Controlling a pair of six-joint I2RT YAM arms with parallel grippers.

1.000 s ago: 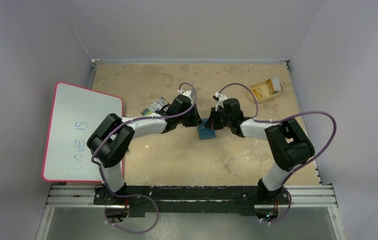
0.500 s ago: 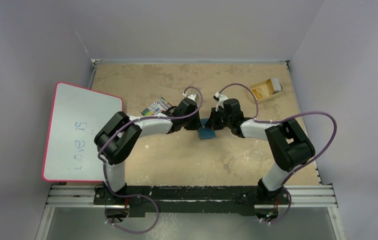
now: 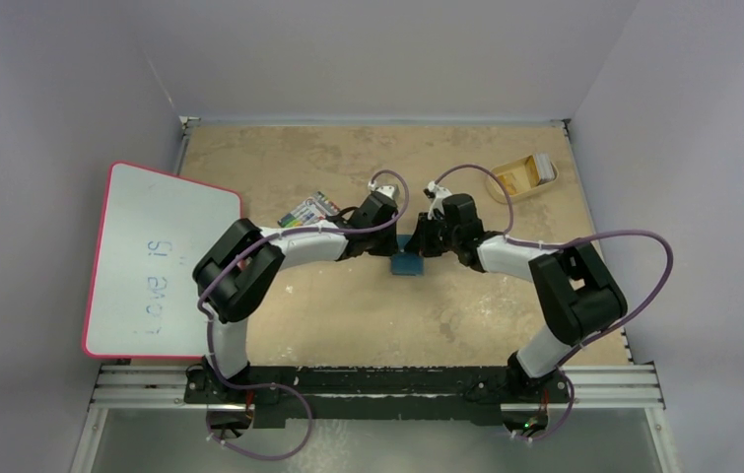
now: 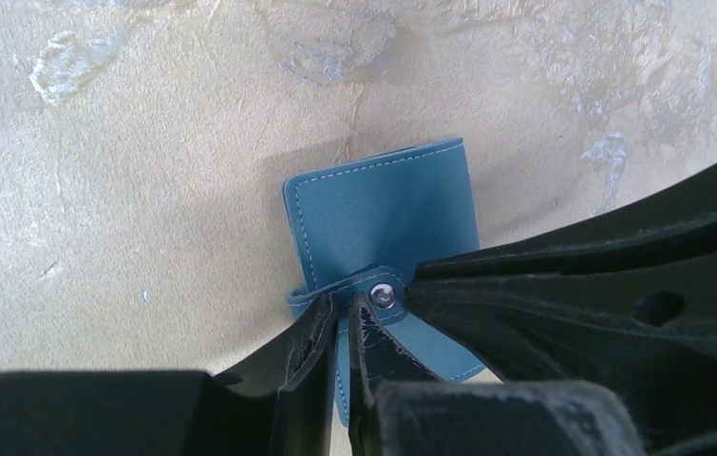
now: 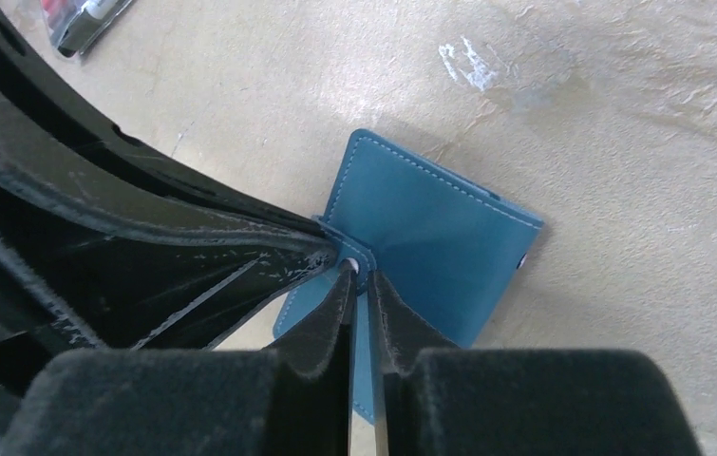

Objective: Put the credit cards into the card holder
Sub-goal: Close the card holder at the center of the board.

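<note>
soft, even overhead light fills all three views, without glare on the mottled tan tabletop [image 3: 348,315]. the small teal-blue leather wallet [image 4: 383,214] casts a faint soft-edged shadow, and the left gripper's black fingers [image 4: 309,366] blur near the lens.

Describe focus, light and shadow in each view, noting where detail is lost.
Top external: even soft light, everything sharp, the teal stitched bifold wallet small at centre. Left wrist: wallet crisp, a shadow along its upper edge, the left gripper blurred and dark. Right wrist: stitching sharp, the right gripper out of focus in the foreground.
</note>
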